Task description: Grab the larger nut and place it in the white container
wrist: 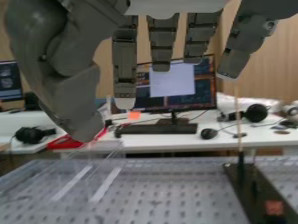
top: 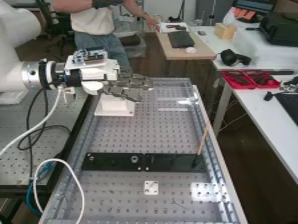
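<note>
hand (top: 130, 92) is released, fingers straight, above the table (top: 126, 135) past the black bar (top: 113, 166). white container (top: 114, 107) sits past the bar too. smaller nut (top: 91, 158) and bearing (top: 134, 159) stand on the bar.

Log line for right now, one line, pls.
hand: open, fingers straight | position: by white container | black bar: smaller nut and bearing on it | thin stick: standing at bar
</note>
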`<control>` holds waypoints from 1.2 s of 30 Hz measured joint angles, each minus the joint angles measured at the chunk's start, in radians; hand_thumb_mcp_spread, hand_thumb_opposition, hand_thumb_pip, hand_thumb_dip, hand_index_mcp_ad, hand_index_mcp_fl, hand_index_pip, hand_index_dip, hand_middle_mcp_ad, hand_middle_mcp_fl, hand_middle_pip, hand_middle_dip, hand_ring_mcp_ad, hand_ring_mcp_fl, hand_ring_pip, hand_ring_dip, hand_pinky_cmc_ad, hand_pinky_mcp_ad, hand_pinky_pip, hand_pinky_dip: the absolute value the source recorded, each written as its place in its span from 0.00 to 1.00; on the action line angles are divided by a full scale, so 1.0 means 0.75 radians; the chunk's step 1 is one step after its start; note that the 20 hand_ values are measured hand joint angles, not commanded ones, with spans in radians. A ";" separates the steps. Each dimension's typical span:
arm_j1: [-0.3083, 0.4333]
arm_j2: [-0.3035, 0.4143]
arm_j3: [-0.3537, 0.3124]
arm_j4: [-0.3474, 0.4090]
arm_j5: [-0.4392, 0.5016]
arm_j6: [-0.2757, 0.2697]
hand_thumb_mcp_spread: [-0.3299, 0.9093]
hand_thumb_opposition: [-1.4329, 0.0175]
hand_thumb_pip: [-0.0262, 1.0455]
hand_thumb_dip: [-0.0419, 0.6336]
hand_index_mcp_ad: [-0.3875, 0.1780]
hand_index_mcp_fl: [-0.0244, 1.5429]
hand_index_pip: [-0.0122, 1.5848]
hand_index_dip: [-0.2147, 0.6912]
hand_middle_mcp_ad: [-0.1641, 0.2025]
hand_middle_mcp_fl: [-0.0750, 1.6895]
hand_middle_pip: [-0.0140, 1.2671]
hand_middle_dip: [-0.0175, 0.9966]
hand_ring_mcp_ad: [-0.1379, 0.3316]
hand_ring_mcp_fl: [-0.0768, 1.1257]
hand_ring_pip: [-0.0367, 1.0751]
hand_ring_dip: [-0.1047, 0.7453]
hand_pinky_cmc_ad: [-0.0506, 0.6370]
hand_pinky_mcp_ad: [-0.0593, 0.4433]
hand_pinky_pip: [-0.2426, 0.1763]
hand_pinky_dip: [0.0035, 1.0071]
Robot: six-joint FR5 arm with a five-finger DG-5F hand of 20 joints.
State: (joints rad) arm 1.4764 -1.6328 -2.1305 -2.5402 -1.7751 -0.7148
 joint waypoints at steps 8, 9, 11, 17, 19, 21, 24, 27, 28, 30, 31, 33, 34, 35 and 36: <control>-0.078 0.090 0.101 -0.019 0.251 -0.067 0.50 0.41 0.67 0.46 0.50 0.03 0.64 0.34 0.63 0.08 0.11 0.22 0.57 0.07 0.11 0.22 0.57 0.67 0.36 0.49; -0.081 0.091 0.109 -0.023 0.264 -0.069 0.49 0.41 0.67 0.46 0.49 0.03 0.63 0.34 0.63 0.08 0.11 0.22 0.57 0.07 0.11 0.22 0.57 0.67 0.36 0.49; -0.096 0.087 0.146 -0.038 0.316 -0.068 0.49 0.41 0.67 0.46 0.50 0.03 0.63 0.34 0.63 0.08 0.11 0.22 0.57 0.07 0.11 0.22 0.57 0.67 0.37 0.49; -0.133 0.055 0.216 -0.050 0.407 -0.040 0.49 0.42 0.67 0.46 0.50 0.03 0.61 0.34 0.64 0.08 0.11 0.22 0.57 0.07 0.11 0.22 0.57 0.67 0.35 0.49; -0.139 0.047 0.229 -0.054 0.418 -0.031 0.49 0.42 0.67 0.46 0.50 0.03 0.61 0.34 0.64 0.08 0.11 0.22 0.57 0.07 0.11 0.22 0.57 0.67 0.35 0.49; -0.146 0.038 0.243 -0.059 0.425 -0.024 0.49 0.42 0.67 0.46 0.50 0.03 0.60 0.34 0.63 0.08 0.11 0.22 0.57 0.07 0.11 0.22 0.57 0.67 0.35 0.49; -0.160 0.024 0.265 -0.069 0.430 -0.022 0.49 0.42 0.67 0.46 0.50 0.03 0.60 0.34 0.63 0.08 0.11 0.22 0.57 0.07 0.11 0.22 0.57 0.67 0.35 0.49; -0.170 0.014 0.280 -0.083 0.428 -0.007 0.49 0.42 0.67 0.46 0.50 0.03 0.60 0.34 0.63 0.08 0.11 0.22 0.57 0.07 0.11 0.22 0.57 0.67 0.35 0.49; -0.174 0.010 0.286 -0.090 0.425 0.001 0.49 0.42 0.67 0.46 0.50 0.03 0.60 0.34 0.63 0.08 0.11 0.22 0.57 0.07 0.11 0.22 0.57 0.67 0.35 0.49; -0.178 0.006 0.294 -0.099 0.421 0.004 0.49 0.42 0.67 0.46 0.50 0.03 0.60 0.34 0.64 0.08 0.11 0.22 0.57 0.07 0.11 0.22 0.57 0.67 0.35 0.49; -0.180 0.004 0.297 -0.105 0.419 0.000 0.49 0.42 0.67 0.46 0.50 0.03 0.59 0.34 0.63 0.08 0.11 0.22 0.57 0.07 0.11 0.22 0.57 0.67 0.35 0.49; -0.184 0.001 0.303 -0.117 0.416 0.002 0.49 0.42 0.67 0.46 0.50 0.03 0.59 0.34 0.63 0.08 0.11 0.22 0.57 0.07 0.11 0.22 0.57 0.67 0.35 0.49; -0.187 -0.002 0.308 -0.127 0.413 0.011 0.49 0.42 0.67 0.46 0.50 0.03 0.59 0.34 0.63 0.08 0.11 0.22 0.57 0.07 0.11 0.22 0.57 0.67 0.35 0.49; -0.190 -0.004 0.313 -0.136 0.409 0.023 0.49 0.42 0.67 0.46 0.50 0.03 0.59 0.34 0.63 0.08 0.11 0.22 0.57 0.07 0.11 0.22 0.57 0.67 0.35 0.49; -0.191 -0.005 0.315 -0.140 0.408 0.026 0.49 0.42 0.67 0.46 0.50 0.03 0.59 0.34 0.63 0.08 0.11 0.22 0.57 0.07 0.11 0.22 0.57 0.67 0.35 0.49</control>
State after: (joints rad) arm 1.3332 -1.6363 -1.8943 -2.6450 -1.4693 -0.6952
